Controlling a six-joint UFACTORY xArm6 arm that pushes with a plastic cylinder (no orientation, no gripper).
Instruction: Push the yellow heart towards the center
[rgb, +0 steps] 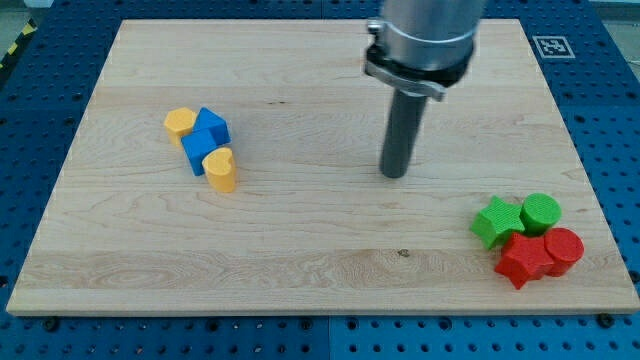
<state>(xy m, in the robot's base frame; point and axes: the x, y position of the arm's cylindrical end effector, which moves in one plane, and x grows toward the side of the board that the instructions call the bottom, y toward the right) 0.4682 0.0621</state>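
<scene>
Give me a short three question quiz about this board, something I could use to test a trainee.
1. True or false: my tip touches the yellow heart.
2. Which blocks sit near the view's bottom right corner? A) blue and yellow B) green and red C) only red
3. Fill in: the yellow heart lies to the view's ____ of my tip.

Key: 1 false, clear board separates them. 2 B, the green star, green cylinder, red star and red cylinder. 3 left.

Arm (425, 30): grey cylindrical housing with a silver metal collar at its base. Rod (402, 130): straight, dark, matte cylinder. My tip (394, 175): blunt, flat-ended.
</scene>
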